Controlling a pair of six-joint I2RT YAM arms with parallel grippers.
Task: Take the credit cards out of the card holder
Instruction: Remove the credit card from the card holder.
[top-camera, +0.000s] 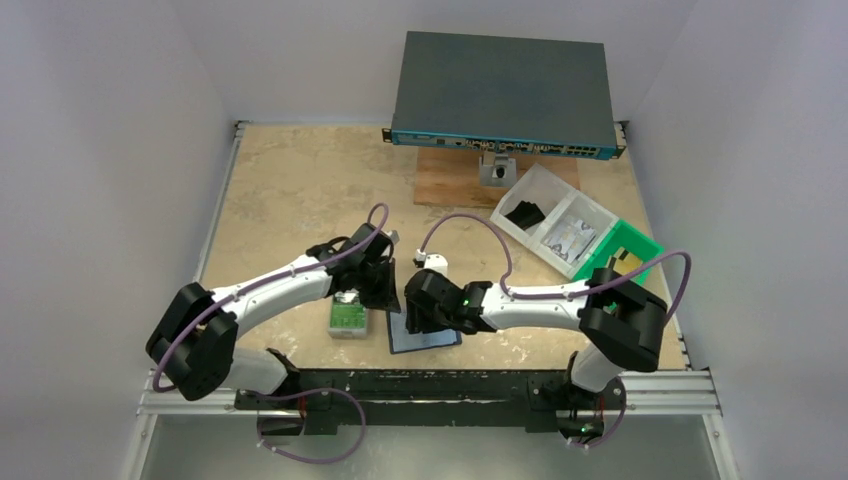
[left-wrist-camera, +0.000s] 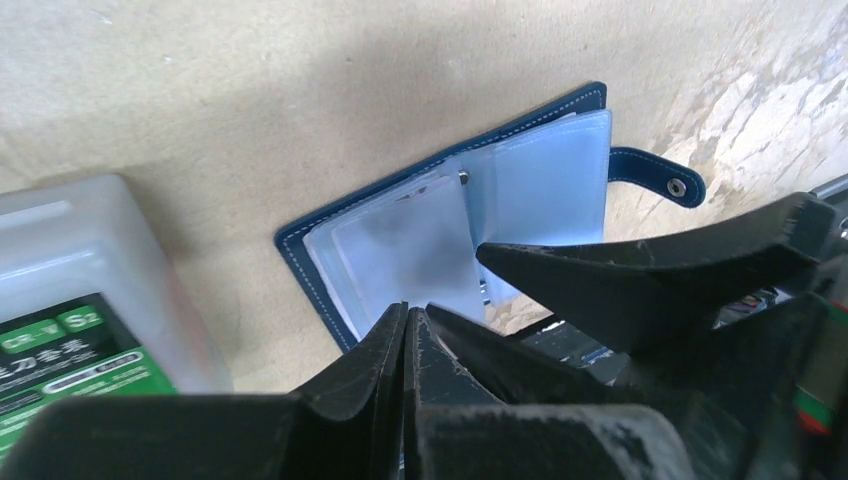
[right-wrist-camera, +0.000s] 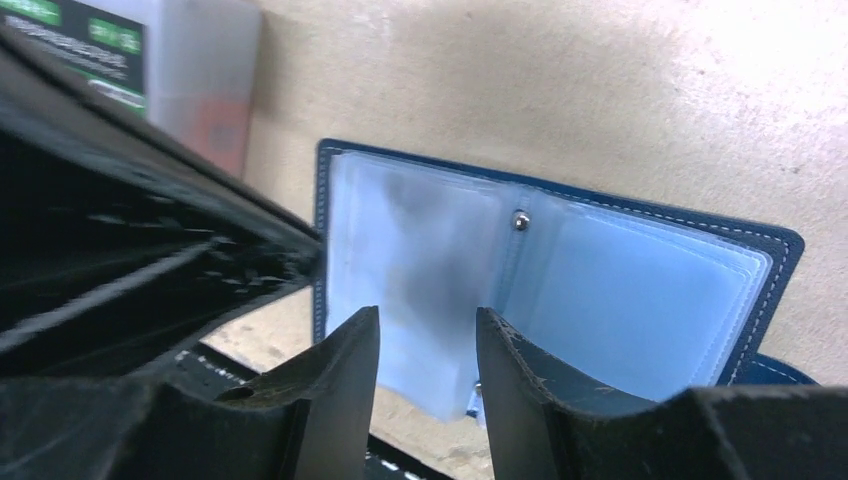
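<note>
**tabletop_tom:** ok what's the pose here, both arms in on it?

**yam_fan:** yep. Left arm (top-camera: 270, 290) reaches from its base in toward the middle. Right arm (top-camera: 530, 300) folds back across from the other side. The wrists nearly meet over the near part of the table (top-camera: 290, 190). Left gripper (left-wrist-camera: 406, 318) is pressed together, tips up above the far left corner of the wallet (top-camera: 428, 340). Can't tell if anything's nipped in there. Right gripper (right-wrist-camera: 428, 320) is spread partway, low over the wallet. A floppy sleeve shows in the gap, not squeezed.

**tabletop_tom:** and how's the wallet look?

**yam_fan:** lying flat and open close to the table's near edge, just right of the case (left-wrist-camera: 80, 290). Navy cover, white stitching. Frosted pale-blue sleeves (left-wrist-camera: 545, 180) fan out either side of a stud (right-wrist-camera: 520, 221) at the spine, and the tab (left-wrist-camera: 655, 180) sticks out one side. Cards, honestly can't make any out through the plastic. Further back there's a clear bin (top-camera: 555, 215) and a green bin (top-camera: 630, 245), then the switch (top-camera: 505, 90) at the far wall.
</note>
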